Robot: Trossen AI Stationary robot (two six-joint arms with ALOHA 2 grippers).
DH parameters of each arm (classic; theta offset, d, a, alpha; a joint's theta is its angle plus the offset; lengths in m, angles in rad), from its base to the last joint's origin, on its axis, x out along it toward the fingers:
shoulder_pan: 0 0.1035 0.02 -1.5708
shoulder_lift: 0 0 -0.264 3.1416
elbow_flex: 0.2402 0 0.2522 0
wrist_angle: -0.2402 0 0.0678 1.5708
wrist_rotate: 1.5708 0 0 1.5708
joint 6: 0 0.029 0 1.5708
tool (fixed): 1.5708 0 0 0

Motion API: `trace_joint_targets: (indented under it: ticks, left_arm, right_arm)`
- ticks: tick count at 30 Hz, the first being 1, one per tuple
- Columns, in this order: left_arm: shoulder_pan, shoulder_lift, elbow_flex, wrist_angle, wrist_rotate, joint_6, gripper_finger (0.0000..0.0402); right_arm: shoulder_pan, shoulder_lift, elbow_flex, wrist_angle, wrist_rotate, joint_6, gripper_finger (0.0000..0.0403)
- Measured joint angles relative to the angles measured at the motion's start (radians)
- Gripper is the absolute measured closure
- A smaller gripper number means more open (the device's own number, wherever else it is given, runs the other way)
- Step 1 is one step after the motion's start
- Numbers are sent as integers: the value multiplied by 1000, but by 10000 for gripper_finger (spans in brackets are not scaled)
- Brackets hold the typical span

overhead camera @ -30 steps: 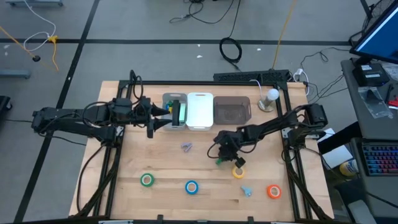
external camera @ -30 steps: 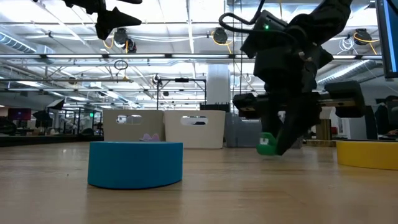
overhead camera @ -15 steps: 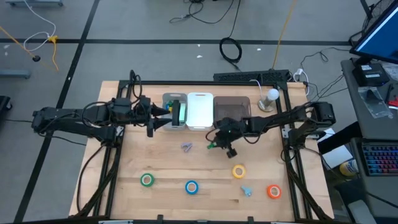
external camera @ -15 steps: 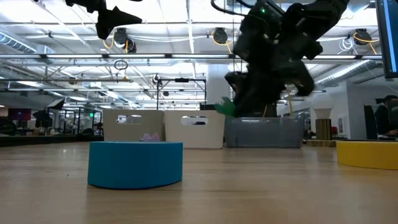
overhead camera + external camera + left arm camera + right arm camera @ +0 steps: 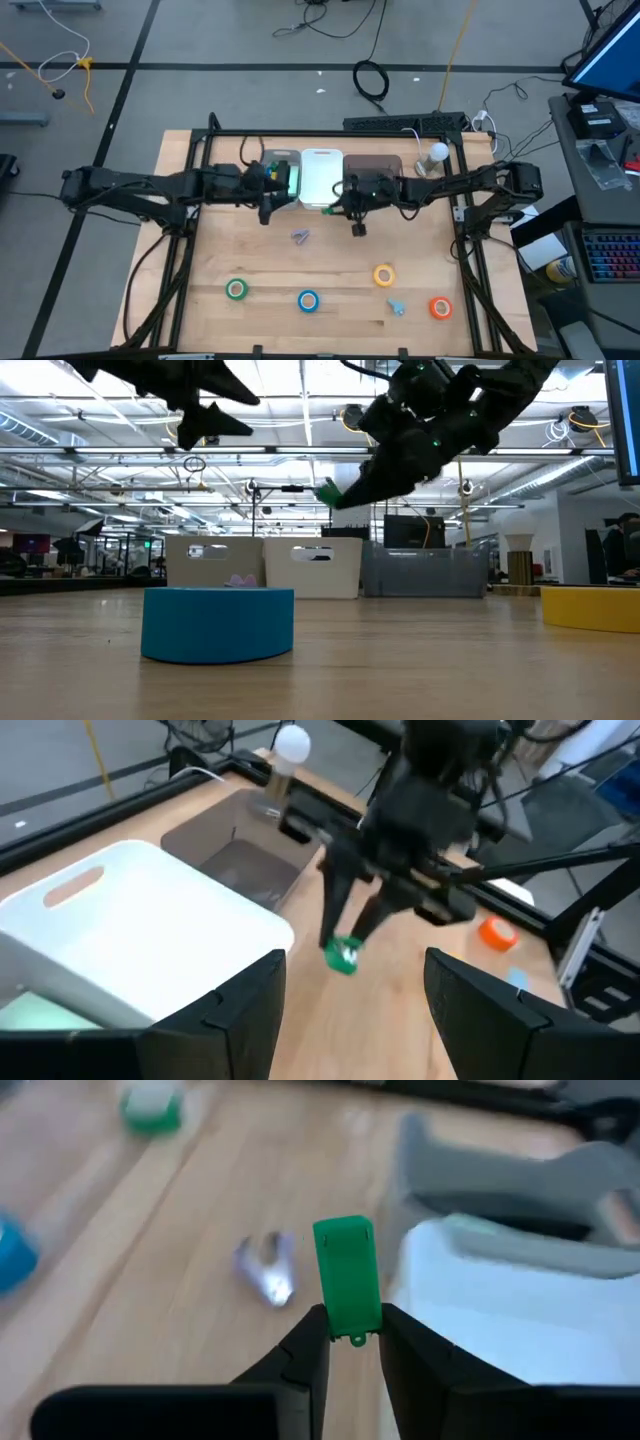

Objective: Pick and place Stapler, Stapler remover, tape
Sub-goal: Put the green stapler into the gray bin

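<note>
My right gripper is shut on a small green stapler, high above the table in front of the white bin; the stapler also shows in the left wrist view and the low view. My left gripper is open and hovers by the beige bin, touching nothing. A lilac stapler remover lies on the wood, and a pale blue one lies near the front. Green, blue, yellow and orange tape rolls lie flat along the near side. My right gripper pinches the green stapler between its two fingers at one end. The rest of the stapler sticks out past the fingertips. The fingers come from the table's right, slanting down and left. The stapler is lifted clear of the table.
Three bins stand in a row at the far side: beige with a green thing inside, white, and grey. A lamp with a white bulb stands at the far right corner. Bare wood lies between the bins and the tape rolls.
My right gripper has carried the green stapler up from beside the yellow tape roll and toward the far edge and left, ending in front of the white bin. My left gripper has moved right, closer to the bins and to the right gripper.
</note>
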Motion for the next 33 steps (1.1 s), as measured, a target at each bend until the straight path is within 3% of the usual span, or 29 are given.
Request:
trace_joint_targets:
  ticks: [6,12,33]
  left_arm:
    - [0,68,0,107,19,26,163]
    - [-21,151,0,261,24,156,163]
    - [-36,216,-2,353,-10,207,163]
  right_arm:
    - [-35,0,0,198,-67,176,333]
    - [-34,0,0,322,-84,295,332]
    - [-32,0,0,398,-114,395,332]
